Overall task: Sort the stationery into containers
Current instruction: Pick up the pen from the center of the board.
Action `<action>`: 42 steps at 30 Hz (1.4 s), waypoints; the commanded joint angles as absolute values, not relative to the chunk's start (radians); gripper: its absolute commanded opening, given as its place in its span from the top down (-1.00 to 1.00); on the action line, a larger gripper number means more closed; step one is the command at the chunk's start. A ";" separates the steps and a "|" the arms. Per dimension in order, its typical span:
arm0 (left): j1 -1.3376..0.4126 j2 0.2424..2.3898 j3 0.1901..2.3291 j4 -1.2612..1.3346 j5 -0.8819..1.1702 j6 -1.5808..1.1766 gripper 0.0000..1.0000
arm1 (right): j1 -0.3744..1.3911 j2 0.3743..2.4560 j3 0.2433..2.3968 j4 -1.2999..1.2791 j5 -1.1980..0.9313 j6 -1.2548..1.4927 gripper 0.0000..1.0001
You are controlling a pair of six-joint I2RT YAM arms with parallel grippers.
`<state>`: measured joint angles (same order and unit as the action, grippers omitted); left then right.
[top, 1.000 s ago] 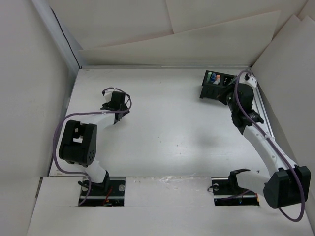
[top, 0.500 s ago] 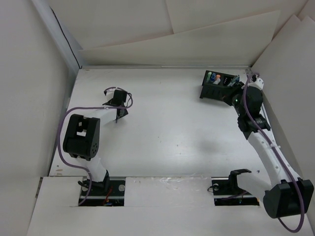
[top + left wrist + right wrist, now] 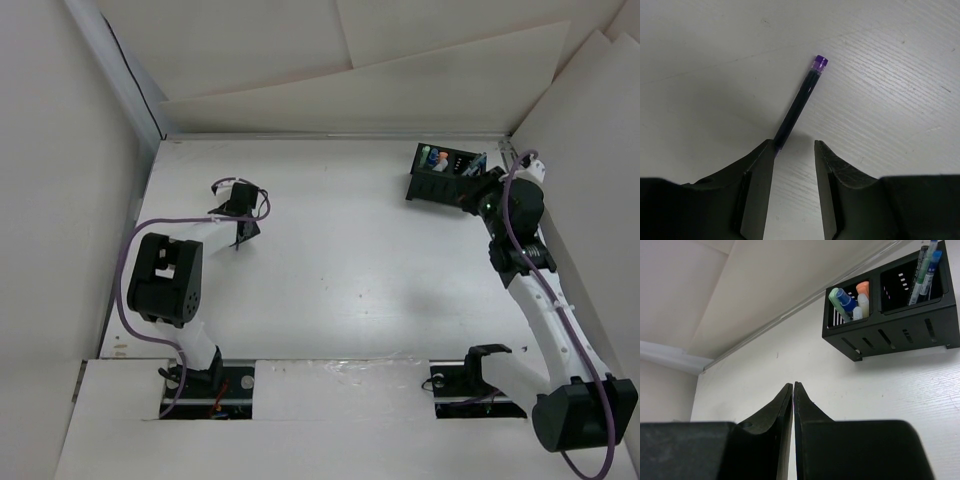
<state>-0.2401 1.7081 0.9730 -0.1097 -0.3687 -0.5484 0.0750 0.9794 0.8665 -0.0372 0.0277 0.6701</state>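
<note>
A slim dark purple pen [image 3: 800, 100] with a clear purple cap lies on the white table. My left gripper [image 3: 794, 146] is open just behind it, the pen's near end touching the left fingertip [image 3: 767, 150]; in the top view this gripper [image 3: 240, 228] is at the far left. The black organiser box [image 3: 900, 332] stands ahead and to the right of my right gripper [image 3: 793, 385], which is shut with nothing seen between the jaws. One compartment holds a green marker, a blue marker [image 3: 841, 301] and an orange-capped piece [image 3: 863, 288]; another holds slim pens [image 3: 920, 270].
The organiser [image 3: 432, 187] sits at the far right corner of the table, close to the right wall [image 3: 570, 120], with my right gripper [image 3: 468, 188] beside it. A back wall rail [image 3: 330, 135] bounds the far edge.
My right arm has swung a little to the right and is still beside the organiser. My left arm shifted slightly a second ago and has held still since.
</note>
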 commanded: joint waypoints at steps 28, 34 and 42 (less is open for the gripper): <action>-0.307 1.669 0.907 -0.020 -0.232 -0.541 0.90 | 0.057 0.981 0.861 0.004 -0.081 0.661 0.26; -0.441 1.603 0.874 0.124 -0.097 -0.502 0.92 | 0.159 1.187 0.948 0.018 -0.247 0.600 -0.17; -0.529 1.542 0.792 0.435 0.227 -0.483 0.85 | 0.334 1.420 1.054 0.018 -0.304 0.560 -0.29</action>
<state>-0.5156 1.5936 0.8188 0.2543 0.0662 -0.5018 0.2909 1.3815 0.9756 -0.0223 -0.2497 0.5957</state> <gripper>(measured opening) 0.080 0.644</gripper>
